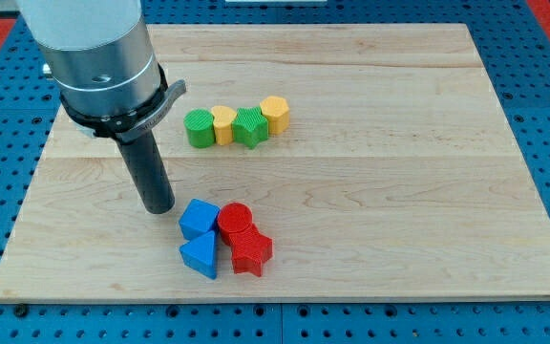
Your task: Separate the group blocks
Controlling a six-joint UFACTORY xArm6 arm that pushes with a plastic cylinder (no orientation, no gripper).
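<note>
My tip rests on the wooden board, just to the view's left of a tight cluster of blocks. The cluster holds a blue cube-like block, a blue triangular block, a red cylinder and a red star-like block, all touching. A small gap separates my tip from the blue cube-like block. Higher up, a row of touching blocks runs left to right: a green cylinder, a yellow block, a green star-like block and a yellow hexagonal block.
The arm's grey cylindrical body hangs over the board's upper left corner. The board lies on a blue perforated surface. The board's bottom edge runs close below the blue and red cluster.
</note>
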